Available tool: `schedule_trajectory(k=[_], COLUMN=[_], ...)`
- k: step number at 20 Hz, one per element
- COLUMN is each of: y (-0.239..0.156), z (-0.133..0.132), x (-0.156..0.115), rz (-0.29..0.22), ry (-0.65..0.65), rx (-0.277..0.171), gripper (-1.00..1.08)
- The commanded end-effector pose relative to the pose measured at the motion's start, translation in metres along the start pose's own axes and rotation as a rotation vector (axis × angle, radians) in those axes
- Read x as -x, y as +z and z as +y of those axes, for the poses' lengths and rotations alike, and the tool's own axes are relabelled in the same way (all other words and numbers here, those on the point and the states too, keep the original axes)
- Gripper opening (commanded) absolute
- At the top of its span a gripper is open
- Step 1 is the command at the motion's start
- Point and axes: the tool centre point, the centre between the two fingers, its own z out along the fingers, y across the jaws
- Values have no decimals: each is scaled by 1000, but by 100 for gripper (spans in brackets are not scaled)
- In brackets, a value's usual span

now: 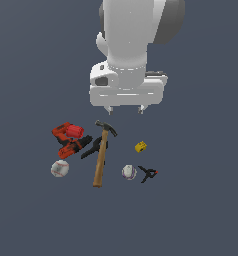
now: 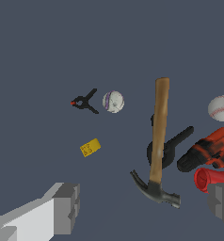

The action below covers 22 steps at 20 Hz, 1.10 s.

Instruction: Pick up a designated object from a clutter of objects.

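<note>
— Looking at the floor, where is the baseball (image 1: 60, 168) we must take?

— It lies at the exterior view's left end of the clutter, just beside the red-and-black drill (image 1: 69, 139) and well apart from the hammer (image 1: 101, 154). Its red stitching shows. The other whitish ball (image 1: 129, 172), with purplish marks, sits right of the hammer handle, close to a small black clamp (image 1: 148, 174).

— And the claw (image 1: 125, 109)?

— It hangs high above the hammer head, fingers spread wide, holding nothing. I think it is raised so because it has not yet gone toward any object; the baseball is off to the side, not under it.

— Why is the second clamp (image 1: 94, 147) hard to see?

— The hammer handle lies across it, and the drill lies close to it, so its shape is partly covered.

— Anything cut off?

— In the wrist view the baseball (image 2: 221, 108) is cut by the picture edge, also the drill (image 2: 209, 151). The yellow block (image 1: 140, 147) is too small to read its marks. The arm's upper part leaves the frame.
</note>
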Motion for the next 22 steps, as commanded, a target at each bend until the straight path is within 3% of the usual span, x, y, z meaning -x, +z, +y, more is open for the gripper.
schedule_trajectory(k=[1,14,22], y=[0,-3,13], z=[0,0,23], x=[0,-3,-20], rz=[0,-10,-8], ry=[0,-22,2], rx=[0,22,13], gripper=[100,100,100])
